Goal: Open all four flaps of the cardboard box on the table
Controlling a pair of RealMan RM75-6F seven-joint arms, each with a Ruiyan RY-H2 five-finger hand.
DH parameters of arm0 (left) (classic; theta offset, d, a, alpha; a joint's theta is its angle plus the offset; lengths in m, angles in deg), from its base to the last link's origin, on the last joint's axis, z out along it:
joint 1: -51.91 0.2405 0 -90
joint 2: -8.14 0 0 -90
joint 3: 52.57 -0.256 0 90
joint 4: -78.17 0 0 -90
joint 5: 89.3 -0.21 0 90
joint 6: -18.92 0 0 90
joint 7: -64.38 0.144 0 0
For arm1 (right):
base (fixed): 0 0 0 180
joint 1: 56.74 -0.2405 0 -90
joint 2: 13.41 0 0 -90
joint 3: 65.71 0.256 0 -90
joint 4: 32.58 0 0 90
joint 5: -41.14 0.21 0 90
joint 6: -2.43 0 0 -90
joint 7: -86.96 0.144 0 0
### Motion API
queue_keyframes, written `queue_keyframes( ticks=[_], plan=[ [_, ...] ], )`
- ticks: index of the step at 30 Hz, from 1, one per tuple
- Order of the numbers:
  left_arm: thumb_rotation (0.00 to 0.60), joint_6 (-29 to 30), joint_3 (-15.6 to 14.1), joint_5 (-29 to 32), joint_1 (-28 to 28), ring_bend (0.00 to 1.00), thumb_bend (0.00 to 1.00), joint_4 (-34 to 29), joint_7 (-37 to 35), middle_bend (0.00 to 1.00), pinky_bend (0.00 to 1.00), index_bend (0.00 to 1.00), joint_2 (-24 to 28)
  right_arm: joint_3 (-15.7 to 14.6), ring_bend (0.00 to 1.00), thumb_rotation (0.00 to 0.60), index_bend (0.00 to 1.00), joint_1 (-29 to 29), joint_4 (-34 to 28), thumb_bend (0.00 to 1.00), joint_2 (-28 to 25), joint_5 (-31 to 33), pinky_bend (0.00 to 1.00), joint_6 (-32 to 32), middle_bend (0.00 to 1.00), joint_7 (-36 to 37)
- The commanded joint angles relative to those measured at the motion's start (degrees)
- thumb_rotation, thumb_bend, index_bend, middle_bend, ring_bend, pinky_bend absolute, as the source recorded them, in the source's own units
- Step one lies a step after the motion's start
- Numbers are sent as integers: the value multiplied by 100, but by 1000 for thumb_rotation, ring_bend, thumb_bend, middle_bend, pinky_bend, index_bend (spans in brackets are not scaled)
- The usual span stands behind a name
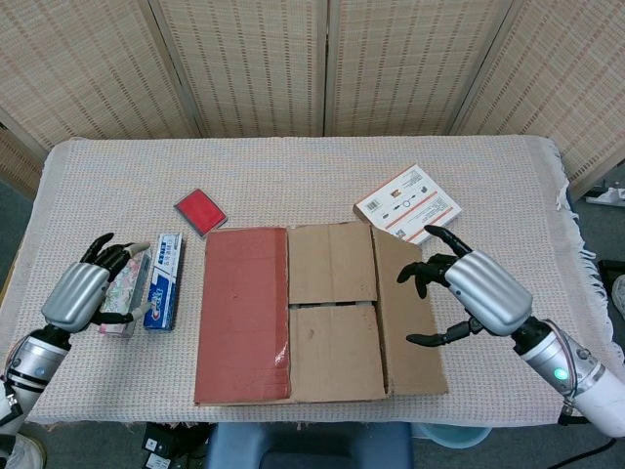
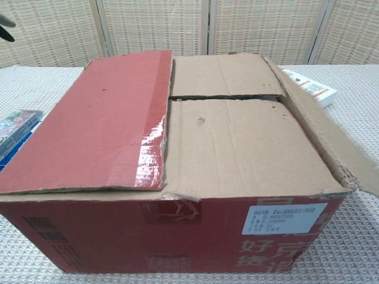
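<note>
Cardboard box (image 1: 317, 313) at the near middle of the worktop (image 1: 293, 166), red outside, plain brown inside. Right outer flap (image 1: 410, 313) folded out past the box's right edge, brown side up, ragged along its edge. Left outer flap (image 1: 242, 313) lying flat and closed, glossy tape at its near corner. Two brown inner flaps (image 2: 228, 118) closed, meeting at a seam across the middle. Right hand (image 1: 469, 293) just right of the folded-out flap, above its outer edge, fingers spread wide, holding nothing. Left hand (image 1: 88, 293) well left of the box, above a floral carton (image 1: 122, 283), fingers apart and empty. Blue toothpaste carton (image 1: 164, 278) beside it. Flat red case (image 1: 200, 211) and white printed carton (image 1: 408, 207) beyond the box. Woven, pale cloth over the worktop.
</note>
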Motion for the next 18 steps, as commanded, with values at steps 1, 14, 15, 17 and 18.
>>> queue_keyframes(
  ticks=[1, 14, 15, 17, 18],
  plan=[
    [415, -164, 17, -166, -217, 226, 294, -41, -240, 210, 0, 164, 37, -59, 448, 306, 343, 173, 142, 119, 73, 9, 0, -145, 571, 113],
    [12, -585, -46, -1411, -1398, 246, 233, -135, -1601, 232, 0, 219, -68, -4, 395, 303, 343, 554, 382, 118, 380, 66, 0, -524, 504, 154],
    [2, -631, -58, -1468, -1482, 244, 224, -157, -1647, 233, 0, 219, -80, -2, 395, 303, 343, 573, 384, 119, 391, 71, 0, -533, 502, 143],
    [0, -740, -81, -1550, -1647, 240, 213, -196, -1713, 233, 0, 219, -114, 0, 395, 303, 343, 612, 390, 119, 417, 79, 0, -558, 500, 139],
    [0, -799, -92, -1594, -1746, 237, 209, -218, -1728, 233, 0, 219, -151, 2, 394, 303, 343, 639, 402, 119, 437, 88, 0, -577, 499, 141]
  ],
)
